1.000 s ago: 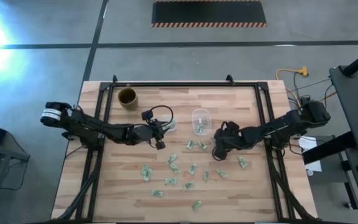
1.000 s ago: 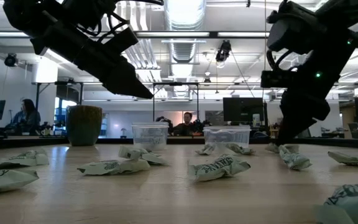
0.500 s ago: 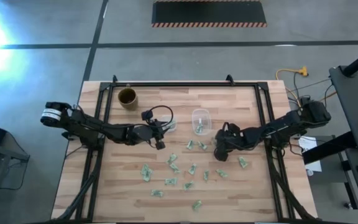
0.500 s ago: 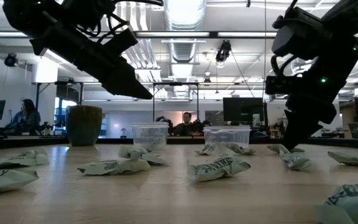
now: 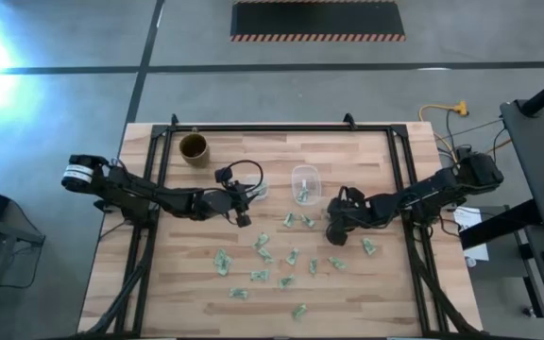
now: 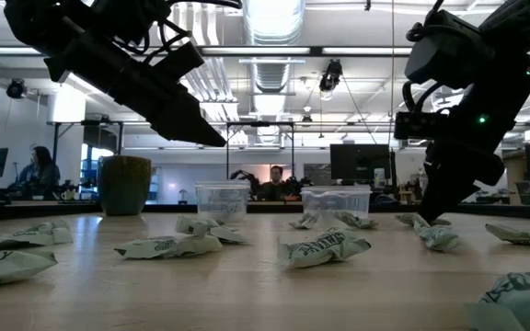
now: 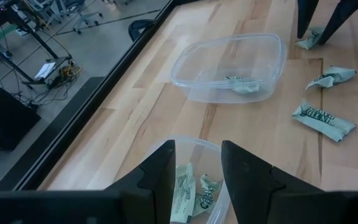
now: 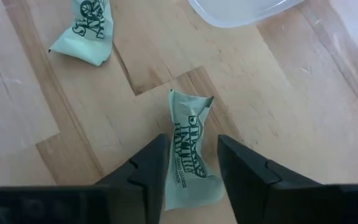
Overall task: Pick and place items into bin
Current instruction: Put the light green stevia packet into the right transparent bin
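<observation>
One light, crinkly wrapper (image 8: 191, 155) lies between the right end effector's (image 8: 191, 163) spread fingers — pinch its flat middle

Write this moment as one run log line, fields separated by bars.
right gripper: jaws astride wrapper on table | left gripper: jaws open, empty, above tub | other tub: one wrapper inside

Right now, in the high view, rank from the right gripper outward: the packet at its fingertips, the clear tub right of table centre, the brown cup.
1. Packet, at the right gripper.
2. Clear tub, toward table centre.
3. Brown cup, far-left corner.
</observation>
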`<control>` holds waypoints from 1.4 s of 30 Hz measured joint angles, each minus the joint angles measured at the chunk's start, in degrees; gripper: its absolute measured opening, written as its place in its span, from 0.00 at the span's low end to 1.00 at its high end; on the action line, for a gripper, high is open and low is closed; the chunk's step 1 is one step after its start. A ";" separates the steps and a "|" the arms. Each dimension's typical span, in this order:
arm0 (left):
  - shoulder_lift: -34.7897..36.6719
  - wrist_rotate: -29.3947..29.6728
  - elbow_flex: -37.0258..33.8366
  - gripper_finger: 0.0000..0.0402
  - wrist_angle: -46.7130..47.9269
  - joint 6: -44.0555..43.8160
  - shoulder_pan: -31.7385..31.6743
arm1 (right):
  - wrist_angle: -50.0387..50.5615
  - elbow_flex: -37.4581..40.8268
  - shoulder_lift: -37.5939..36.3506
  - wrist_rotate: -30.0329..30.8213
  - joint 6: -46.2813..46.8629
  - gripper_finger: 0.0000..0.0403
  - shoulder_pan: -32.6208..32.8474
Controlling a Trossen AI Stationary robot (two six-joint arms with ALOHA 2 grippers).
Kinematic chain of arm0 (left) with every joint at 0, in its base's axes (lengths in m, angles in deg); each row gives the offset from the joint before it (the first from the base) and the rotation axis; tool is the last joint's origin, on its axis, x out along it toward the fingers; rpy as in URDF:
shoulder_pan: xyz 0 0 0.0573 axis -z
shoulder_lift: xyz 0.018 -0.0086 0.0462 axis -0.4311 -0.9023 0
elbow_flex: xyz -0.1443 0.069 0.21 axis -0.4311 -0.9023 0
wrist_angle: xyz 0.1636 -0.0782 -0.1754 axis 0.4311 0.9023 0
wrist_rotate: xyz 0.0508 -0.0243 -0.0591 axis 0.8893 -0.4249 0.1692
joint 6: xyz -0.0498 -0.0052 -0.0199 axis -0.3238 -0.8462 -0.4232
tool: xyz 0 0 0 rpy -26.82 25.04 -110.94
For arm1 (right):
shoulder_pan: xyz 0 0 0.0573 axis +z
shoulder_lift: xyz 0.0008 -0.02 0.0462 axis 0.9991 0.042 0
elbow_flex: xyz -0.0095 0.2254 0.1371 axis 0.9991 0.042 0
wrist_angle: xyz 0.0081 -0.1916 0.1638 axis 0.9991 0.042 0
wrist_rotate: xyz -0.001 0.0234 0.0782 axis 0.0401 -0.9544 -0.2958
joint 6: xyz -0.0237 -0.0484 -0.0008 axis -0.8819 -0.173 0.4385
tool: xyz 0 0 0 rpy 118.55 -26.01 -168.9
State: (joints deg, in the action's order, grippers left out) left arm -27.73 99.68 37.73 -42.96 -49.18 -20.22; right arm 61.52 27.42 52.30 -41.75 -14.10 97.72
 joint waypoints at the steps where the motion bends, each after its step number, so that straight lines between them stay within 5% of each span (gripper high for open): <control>1: 0.00 0.00 0.00 0.28 0.00 0.00 0.00 | 0.00 0.00 0.02 0.00 -0.20 0.29 0.00; 14: 0.00 0.00 0.00 0.28 0.00 0.00 0.04 | 0.59 0.24 -1.47 0.39 -0.92 0.07 -0.02; 34: 0.00 -0.02 -0.02 0.28 0.00 0.00 0.09 | -0.01 0.16 -15.60 0.25 -7.72 0.04 -0.02; 42: 0.00 -0.08 0.21 0.28 -0.02 -0.07 0.11 | -11.18 0.09 -17.57 7.63 -21.04 0.04 -0.13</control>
State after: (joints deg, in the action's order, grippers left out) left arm -27.73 99.60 37.94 -42.98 -49.25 -20.11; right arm 50.34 27.51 34.73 -34.12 -35.13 97.60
